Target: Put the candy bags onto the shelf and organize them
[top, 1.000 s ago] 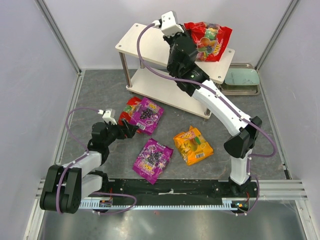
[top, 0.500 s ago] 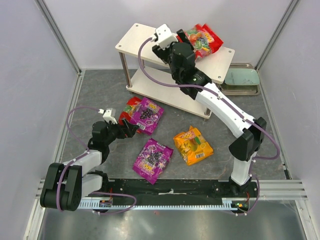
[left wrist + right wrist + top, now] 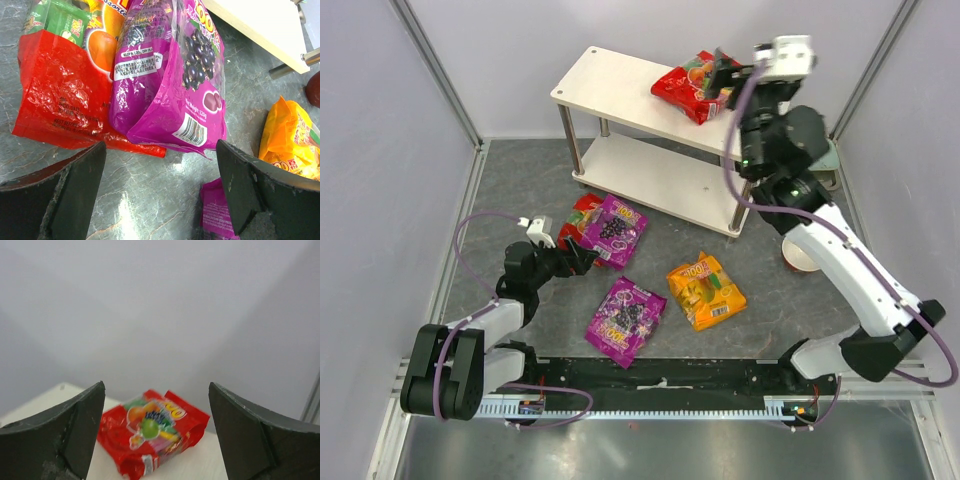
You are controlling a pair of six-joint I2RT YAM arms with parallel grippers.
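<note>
A red candy bag (image 3: 688, 86) (image 3: 152, 432) lies on the top board of the cream shelf (image 3: 615, 82) (image 3: 212, 462). My right gripper (image 3: 724, 78) (image 3: 156, 388) hovers just right of it, open and empty, clear of the bag. On the floor lie a second red bag (image 3: 580, 212) (image 3: 60, 95) with a purple bag (image 3: 614, 228) (image 3: 170, 85) overlapping it. Nearer me are another purple bag (image 3: 625, 318) (image 3: 217, 210) and an orange bag (image 3: 705, 291) (image 3: 290, 135). My left gripper (image 3: 582, 259) (image 3: 160, 170) sits low, open, just short of the red and purple pair.
The shelf's lower board (image 3: 660, 182) (image 3: 260, 25) carries nothing. A pale green tray (image 3: 828, 158) sits behind my right arm at the back right. A round reddish-brown object (image 3: 802, 256) stands on the floor right of the shelf. White walls enclose the grey floor (image 3: 520, 180).
My right gripper has opened and let go of the red bag, which now lies on the top board. The right arm has swung back to the right. The left arm has stayed put.
</note>
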